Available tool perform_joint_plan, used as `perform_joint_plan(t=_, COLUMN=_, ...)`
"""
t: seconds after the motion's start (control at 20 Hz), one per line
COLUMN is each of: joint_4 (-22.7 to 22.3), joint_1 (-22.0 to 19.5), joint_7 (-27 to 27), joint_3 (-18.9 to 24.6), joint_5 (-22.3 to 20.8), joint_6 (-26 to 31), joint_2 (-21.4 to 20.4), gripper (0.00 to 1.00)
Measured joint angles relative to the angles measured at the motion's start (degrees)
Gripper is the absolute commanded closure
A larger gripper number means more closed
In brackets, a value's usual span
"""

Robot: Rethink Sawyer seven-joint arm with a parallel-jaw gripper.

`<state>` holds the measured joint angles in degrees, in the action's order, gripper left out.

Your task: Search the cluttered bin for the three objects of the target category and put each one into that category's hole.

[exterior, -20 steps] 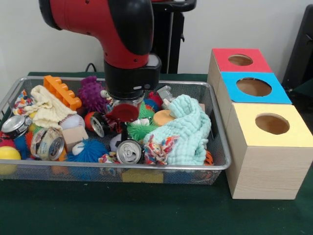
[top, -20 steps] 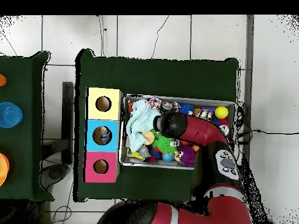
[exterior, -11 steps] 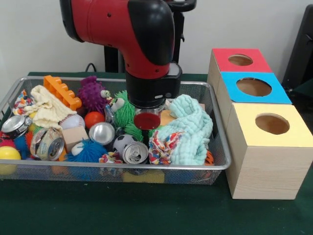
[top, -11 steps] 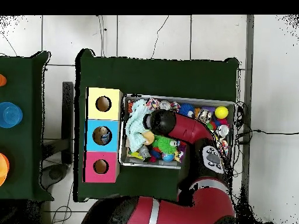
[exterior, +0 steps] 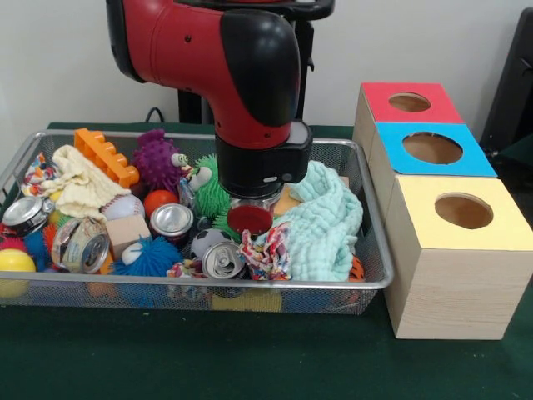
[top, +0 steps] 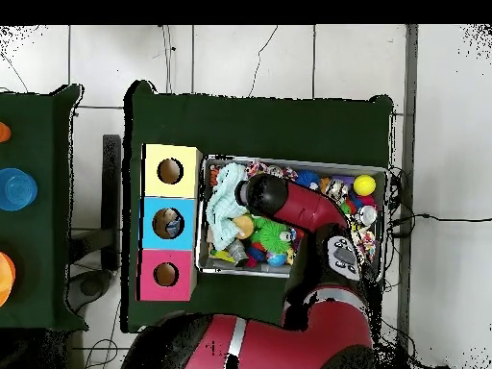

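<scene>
Green worktop, full bin (exterior: pixel 366 279). My tool (exterior: pixel 251 219) has drifted right and lower; its grip I cannot tell. A can (exterior: pixel 218 260) lies just below-left of it, unpicked.

The front view sits low and close across the counter (exterior: pixel 100 358), looking down at a slant into the mesh bin (exterior: pixel 250 285) with the three boxes (exterior: pixel 454 250) to its right. The arm (exterior: pixel 225 75) drops in from the top; its fingers are hidden behind the wrist. The overhead view hangs high, looking straight down, taking in the whole counter (top: pixel 259 120), floor tiles and a second counter (top: pixel 29 125) at left. Both views share the bin (top: pixel 293 273), boxes (top: pixel 171 221) and arm (top: pixel 298 207), turned half round.
</scene>
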<state>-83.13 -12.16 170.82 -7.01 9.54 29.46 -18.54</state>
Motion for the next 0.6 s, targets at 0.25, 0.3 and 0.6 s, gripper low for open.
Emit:
perform_joint_plan(t=0.25, joint_4=0.0, joint_1=0.1, joint_7=0.0, joint_3=-0.8, joint_5=0.0, joint_6=0.0, joint_2=0.0, gripper=0.00)
perform_joint_plan(t=0.3, joint_4=-0.1, joint_1=-0.1, joint_7=0.0, joint_3=-0.8, joint_5=0.0, joint_6=0.0, joint_2=-0.1, gripper=0.00)
perform_joint_plan(t=0.6, joint_4=-1.0, joint_1=-1.6, joint_7=0.0, joint_3=-0.9, joint_5=-0.1, joint_6=0.7, joint_2=-1.2, gripper=0.00)
